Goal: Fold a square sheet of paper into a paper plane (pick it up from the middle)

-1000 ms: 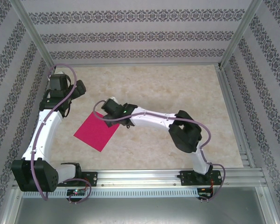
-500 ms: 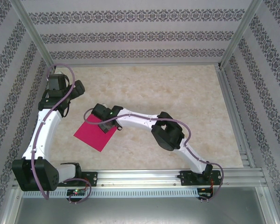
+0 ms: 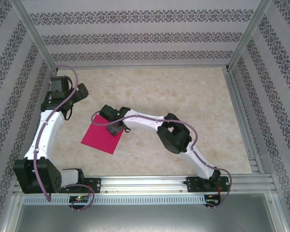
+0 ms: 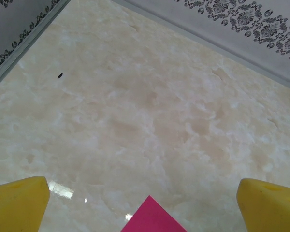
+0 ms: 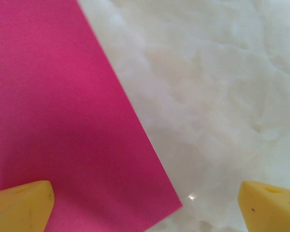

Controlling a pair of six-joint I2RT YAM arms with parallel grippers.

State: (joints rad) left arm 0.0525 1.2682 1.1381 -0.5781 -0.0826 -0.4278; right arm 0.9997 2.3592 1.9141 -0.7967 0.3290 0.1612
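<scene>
- Top view: the thin square sheet of magenta-pink paper lies flat on the pale marbled tabletop, toward 8 o'clock from the table's middle. It is square, so it has no long axis. It sits skewed, with one corner toward 5 o'clock. The right gripper hangs over its 1 o'clock edge.
- Left wrist view: the left gripper is spread wide and holds nothing. One sheet corner points to 12 o'clock.
- Right wrist view: the right gripper is spread wide and empty, straddling the sheet's edge, which runs from 12 down to 5 o'clock.
- Judgement: the sheet is likely light, limp, easily creased and prone to sliding on the glossy top. Pinch up a ridge at its middle.
</scene>
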